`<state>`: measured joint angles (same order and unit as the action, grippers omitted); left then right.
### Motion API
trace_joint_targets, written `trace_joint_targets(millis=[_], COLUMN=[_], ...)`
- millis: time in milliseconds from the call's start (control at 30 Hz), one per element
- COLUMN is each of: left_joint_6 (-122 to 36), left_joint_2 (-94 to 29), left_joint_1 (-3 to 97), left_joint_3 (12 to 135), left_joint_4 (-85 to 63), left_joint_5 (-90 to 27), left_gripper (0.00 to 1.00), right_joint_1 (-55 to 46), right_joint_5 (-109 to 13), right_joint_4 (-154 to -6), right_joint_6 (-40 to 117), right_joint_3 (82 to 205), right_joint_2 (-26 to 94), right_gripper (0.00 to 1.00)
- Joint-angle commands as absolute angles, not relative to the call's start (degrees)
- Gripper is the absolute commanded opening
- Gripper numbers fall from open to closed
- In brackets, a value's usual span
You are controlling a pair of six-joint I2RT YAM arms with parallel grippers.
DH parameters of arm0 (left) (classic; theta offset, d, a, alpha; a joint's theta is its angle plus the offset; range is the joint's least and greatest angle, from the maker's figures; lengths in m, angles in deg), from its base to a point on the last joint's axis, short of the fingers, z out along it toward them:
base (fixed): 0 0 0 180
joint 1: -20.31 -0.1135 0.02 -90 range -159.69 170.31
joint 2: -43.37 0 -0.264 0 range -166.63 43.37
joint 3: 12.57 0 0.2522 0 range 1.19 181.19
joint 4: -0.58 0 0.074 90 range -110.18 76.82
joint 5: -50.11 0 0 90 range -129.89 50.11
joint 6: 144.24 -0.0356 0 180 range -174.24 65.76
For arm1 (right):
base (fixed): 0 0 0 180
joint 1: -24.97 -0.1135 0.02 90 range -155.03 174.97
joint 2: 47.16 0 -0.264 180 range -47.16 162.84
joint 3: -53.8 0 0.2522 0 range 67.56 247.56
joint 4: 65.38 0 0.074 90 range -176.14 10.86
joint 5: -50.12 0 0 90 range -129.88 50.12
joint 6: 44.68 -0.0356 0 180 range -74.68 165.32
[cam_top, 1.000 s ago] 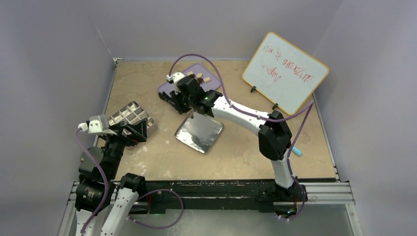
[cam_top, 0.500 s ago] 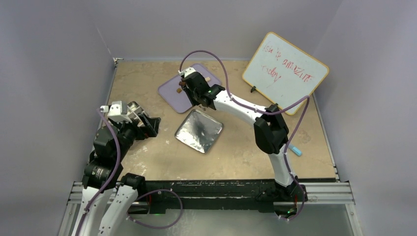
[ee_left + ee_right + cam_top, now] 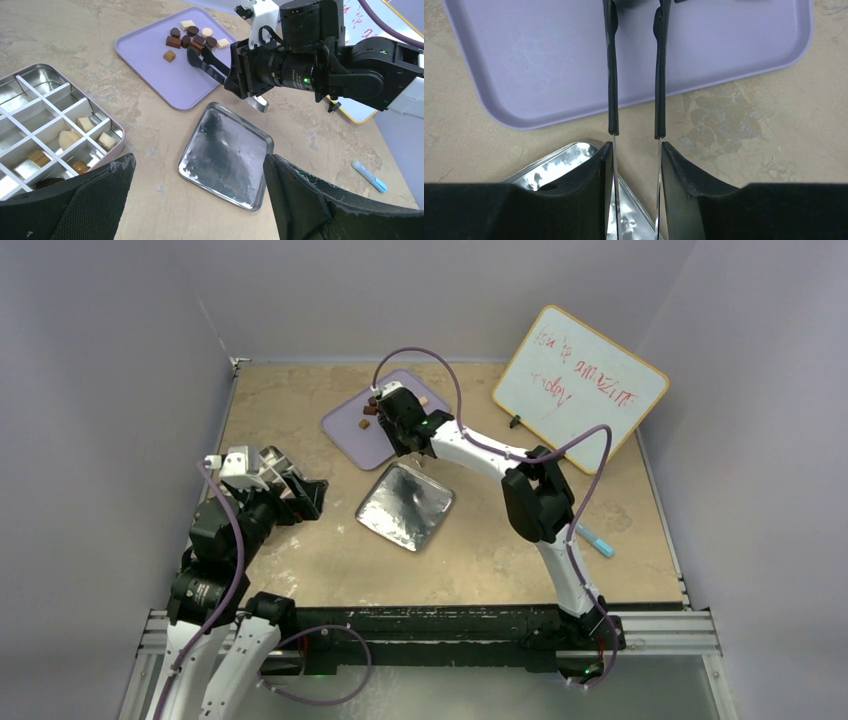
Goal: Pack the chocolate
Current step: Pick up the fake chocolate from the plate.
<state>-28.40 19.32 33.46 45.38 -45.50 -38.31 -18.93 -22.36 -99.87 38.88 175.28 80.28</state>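
Right gripper (image 3: 196,54) low over far side of lilac tray (image 3: 150,70), fingers holding black-tipped tongs, tips at the chocolate (image 3: 173,41) cluster, a few more pieces in cells of tin (image 3: 117,131) at left, left gripper (image 3: 305,495) spread wide and empty above tin, foil square (image 3: 225,155) just near of tray.

Bite-sized chocolate lumps (image 3: 192,39), split between two places.
Most sat clustered at the far end of the flat lilac tray (image 3: 150,75), with dark brown, caramel and cream-white pieces touching and one caramel cube (image 3: 169,56) just apart. A few cream and caramel pieces (image 3: 67,138) lay singly in compartments along one edge of the silver divided tin (image 3: 47,66).
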Motion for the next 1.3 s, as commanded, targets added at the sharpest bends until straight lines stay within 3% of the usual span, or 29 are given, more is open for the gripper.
trace_joint_targets(millis=[0,233,367,533,1267], left_joint_6=[-29.1,-29.1,-29.1,-29.0,-29.1], left_joint_2=[20.0,19.2,19.0,18.8,20.6], left_joint_1=[33.2,33.2,33.2,33.2,33.2], left_joint_3=[45.6,45.5,45.6,45.3,45.9], left_joint_4=[-44.2,-44.1,-44.2,-44.0,-44.2], left_joint_5=[-38.0,-37.5,-37.6,-37.9,-38.4], left_gripper=[0.98,0.98,0.98,0.98,0.98], right_joint_1=[-18.2,-18.2,-18.2,-18.2,-20.4], right_joint_5=[-22.2,-21.0,-22.0,-22.9,-47.6], right_joint_4=[-98.6,-100.5,-101.1,-99.9,-83.0], right_joint_6=[38.8,41.2,41.7,39.8,27.2], right_joint_3=[179.5,185.9,187.1,183.0,166.0], right_joint_2=[81.4,86.7,87.2,83.4,69.9], right_gripper=[0.4,0.37,0.26,0.19,0.15])
